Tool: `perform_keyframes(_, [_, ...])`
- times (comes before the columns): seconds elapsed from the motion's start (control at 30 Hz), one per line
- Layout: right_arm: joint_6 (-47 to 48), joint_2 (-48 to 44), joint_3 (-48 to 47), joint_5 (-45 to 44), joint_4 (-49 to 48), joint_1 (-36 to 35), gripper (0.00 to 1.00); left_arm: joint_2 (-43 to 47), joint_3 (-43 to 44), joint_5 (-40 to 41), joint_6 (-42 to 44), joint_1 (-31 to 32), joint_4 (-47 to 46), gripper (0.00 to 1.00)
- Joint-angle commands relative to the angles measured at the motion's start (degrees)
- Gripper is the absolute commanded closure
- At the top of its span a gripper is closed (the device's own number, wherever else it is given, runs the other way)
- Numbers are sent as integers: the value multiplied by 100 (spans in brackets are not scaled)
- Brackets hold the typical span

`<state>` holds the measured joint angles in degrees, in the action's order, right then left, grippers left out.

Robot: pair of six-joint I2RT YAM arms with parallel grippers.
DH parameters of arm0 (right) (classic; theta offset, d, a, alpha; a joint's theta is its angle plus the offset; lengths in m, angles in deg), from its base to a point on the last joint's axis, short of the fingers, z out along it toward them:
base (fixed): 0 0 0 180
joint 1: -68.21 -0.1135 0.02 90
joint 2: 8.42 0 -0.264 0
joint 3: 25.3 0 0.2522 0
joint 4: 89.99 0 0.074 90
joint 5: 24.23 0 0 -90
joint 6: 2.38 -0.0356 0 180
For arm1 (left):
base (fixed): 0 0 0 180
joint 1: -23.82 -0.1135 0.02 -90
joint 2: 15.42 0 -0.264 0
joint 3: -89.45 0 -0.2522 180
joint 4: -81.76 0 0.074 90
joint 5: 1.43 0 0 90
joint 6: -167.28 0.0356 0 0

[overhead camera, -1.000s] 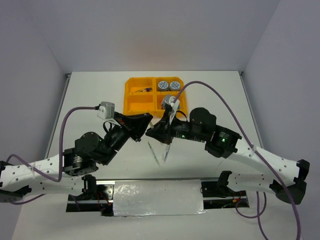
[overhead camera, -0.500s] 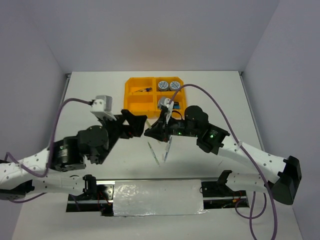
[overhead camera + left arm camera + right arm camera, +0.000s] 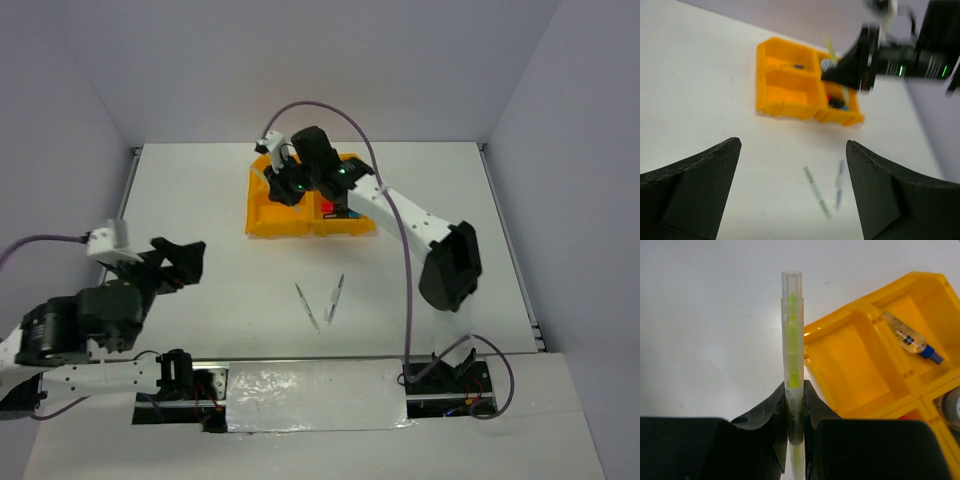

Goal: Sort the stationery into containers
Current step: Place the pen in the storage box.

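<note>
The thin clear plastic pen with a yellow-green inside [image 3: 791, 330] sits in the right pincer [image 3: 794, 390], which is squeezed shut on its lower part. In the right wrist view the pen's long side runs straight up the picture. Its clear capped end is far from the fingers, over the white bench [image 3: 705, 315], just beside a corner of the orange-yellow plastic tray with four boxes [image 3: 860, 307]. The pen is pale and see-through, with tiny dark print near the grip. A small clear bottle with a blue cap [image 3: 907, 337] lies slanted in one box of the tray. The left pincer [image 3: 792, 144] is wide open and holds nothing. A second ago both arms met in front of the tray and the left pincer was shut. Now the left arm is back at the near left and the right arm reaches over the tray. The two thin pale pens [image 3: 308, 307] lie on the bench where they were.
</note>
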<state>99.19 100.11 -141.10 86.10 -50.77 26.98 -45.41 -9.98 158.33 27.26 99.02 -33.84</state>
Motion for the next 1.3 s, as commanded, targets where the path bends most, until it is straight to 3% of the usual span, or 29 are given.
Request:
perform_keyframes(0.0, [916,930,-1646,-635,1575,-34,100,55,-659,-612,247,12,280,1])
perform_keyframes(0.13, [1233,2048,-2654,-724,2034,-34,97,3,-774,-780,107,30,518,1])
perform_keyframes(0.3, [1365,2128,-2102,-637,1112,-51,94,-68,-713,-666,-435,126,1035,1])
perform_keyframes(0.37, [1374,2233,-2153,-697,1041,-34,93,37,-678,-569,-745,188,1404,1])
perform_keyframes(0.57, [1550,2550,-2488,-742,1164,-25,92,687,-792,-577,-746,372,1221,1])
perform_keyframes(0.93, [1585,2717,-2391,-900,1023,89,70,988,-713,-358,-1063,838,1616,2])
perform_keyframes(1.0, [1559,2674,-2382,-900,1006,115,56,812,-651,-322,-1237,874,1862,2])
perform_keyframes(1.13, [1541,2463,-2243,-795,971,124,38,548,-590,-261,-1484,882,2082,1])
perform_keyframes(1.27, [1261,1780,-1829,-768,690,159,36,425,-590,-235,-1616,882,2170,1])
